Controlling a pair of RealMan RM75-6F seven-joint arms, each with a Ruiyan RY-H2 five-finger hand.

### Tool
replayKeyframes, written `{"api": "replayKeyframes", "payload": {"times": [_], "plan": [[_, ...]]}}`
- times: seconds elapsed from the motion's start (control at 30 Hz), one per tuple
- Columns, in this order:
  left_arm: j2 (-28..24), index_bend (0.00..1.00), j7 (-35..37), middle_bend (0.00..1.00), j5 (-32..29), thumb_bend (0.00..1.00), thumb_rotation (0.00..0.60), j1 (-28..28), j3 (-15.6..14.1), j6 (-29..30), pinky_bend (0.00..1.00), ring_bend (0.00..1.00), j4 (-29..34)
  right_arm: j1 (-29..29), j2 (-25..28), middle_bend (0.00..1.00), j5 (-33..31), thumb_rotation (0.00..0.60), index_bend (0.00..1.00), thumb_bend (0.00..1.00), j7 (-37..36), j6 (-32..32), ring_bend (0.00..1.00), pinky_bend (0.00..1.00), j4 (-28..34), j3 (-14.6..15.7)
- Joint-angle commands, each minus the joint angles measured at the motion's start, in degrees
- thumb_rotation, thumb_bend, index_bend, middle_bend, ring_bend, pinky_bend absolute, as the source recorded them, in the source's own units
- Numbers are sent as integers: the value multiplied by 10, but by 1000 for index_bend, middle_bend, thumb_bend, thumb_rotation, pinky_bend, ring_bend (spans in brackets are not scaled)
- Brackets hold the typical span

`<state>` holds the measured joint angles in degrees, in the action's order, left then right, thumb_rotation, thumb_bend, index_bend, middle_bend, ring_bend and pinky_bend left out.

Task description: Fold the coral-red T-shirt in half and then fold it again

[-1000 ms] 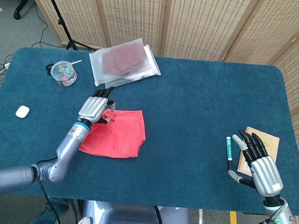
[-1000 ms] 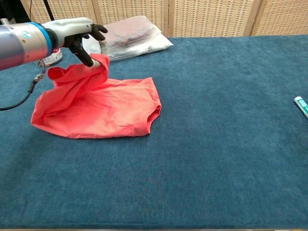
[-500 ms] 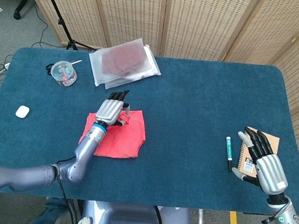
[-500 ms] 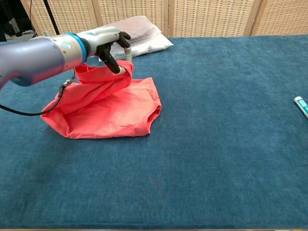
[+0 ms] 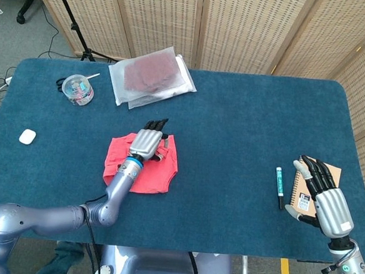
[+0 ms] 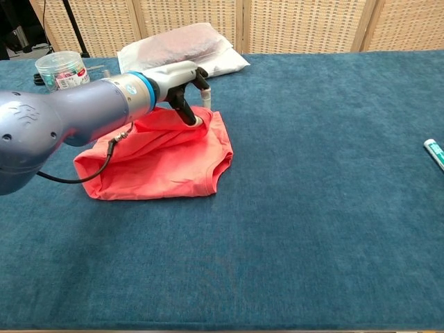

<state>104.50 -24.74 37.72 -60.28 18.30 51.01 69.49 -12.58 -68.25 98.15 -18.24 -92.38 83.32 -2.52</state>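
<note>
- coral-red t-shirt (image 6: 156, 163) lies left of centre on the blue table (image 5: 246, 129), already doubled, one edge lifted over the rest.
- left hand (image 5: 149, 142) releases that raised edge, thumb and fingers apart.
- right hand (image 5: 326, 202) holds nothing, fingers apart, resting by the notebook (image 5: 304, 183) at the right edge, a pen (image 5: 278, 186) just beside.
- judgement: cloth is light, limp, drapes and bunches; likely best taken at hem or corners, laid flat before letting go.
- writing: notebook carries a small label, too small to read; none visible on the shirt.
</note>
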Motion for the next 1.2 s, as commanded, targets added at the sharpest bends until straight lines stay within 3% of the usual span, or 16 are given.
{"api": "replayKeyframes", "payload": {"times": [0.03,0.07,0.17,0.53,0.83,1.2], "plan": [[7,79,23,0,10,313,600,3,7,-4,0,0,-4,0,1,0,0,600,0,0,-1,-1,0,0,0,0],[6,13,31,0,17,247,600,5,8,-4,0,0,-5,1,1,0,1,600,0,0,-1,-1,0,0,0,0],[1,0,49,0,32,147,600,13,12,1,0,0,2,1,1,0,1,600,0,0,-1,0,0,0,0,0],[-82,0,101,0,77,113,600,57,22,13,0,0,85,3,1,0,7,600,0,0,6,-3,0,0,4,3],[-183,0,103,0,95,130,600,110,-39,-19,0,0,146,3,1,0,14,600,0,0,10,-5,0,0,8,5],[-175,0,177,0,157,151,600,146,-76,-44,0,0,87,2,0,0,14,600,0,0,15,-2,0,0,12,5]]}}
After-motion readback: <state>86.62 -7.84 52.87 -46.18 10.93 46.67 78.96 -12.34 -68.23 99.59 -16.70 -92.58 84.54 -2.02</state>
